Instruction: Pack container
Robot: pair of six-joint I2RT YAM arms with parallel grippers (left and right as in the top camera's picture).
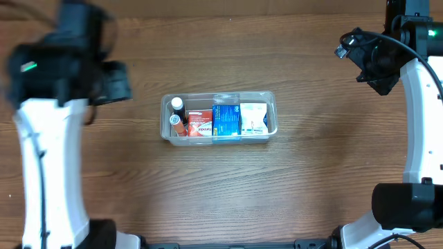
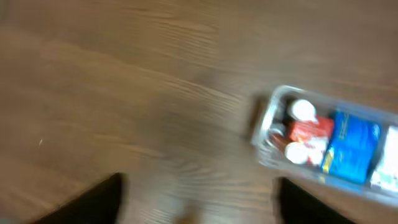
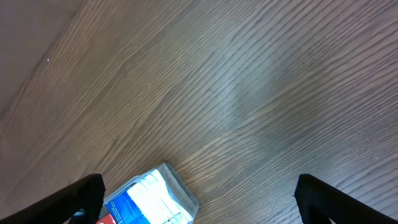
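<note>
- Container [image 1: 208, 97] sits at the centre of the table [image 1: 221, 200], holding bottles [image 1: 178, 104], red box [image 1: 200, 124], blue box [image 1: 226, 119], white box [image 1: 252, 118].
- My left gripper [image 2: 199, 208] and right gripper [image 3: 205, 208] stand wide, empty, well apart from it.
- I judge packing essentially finished.

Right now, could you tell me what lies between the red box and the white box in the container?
A blue box stands between the red box and the white box inside the container, clearest in the overhead view.
</note>
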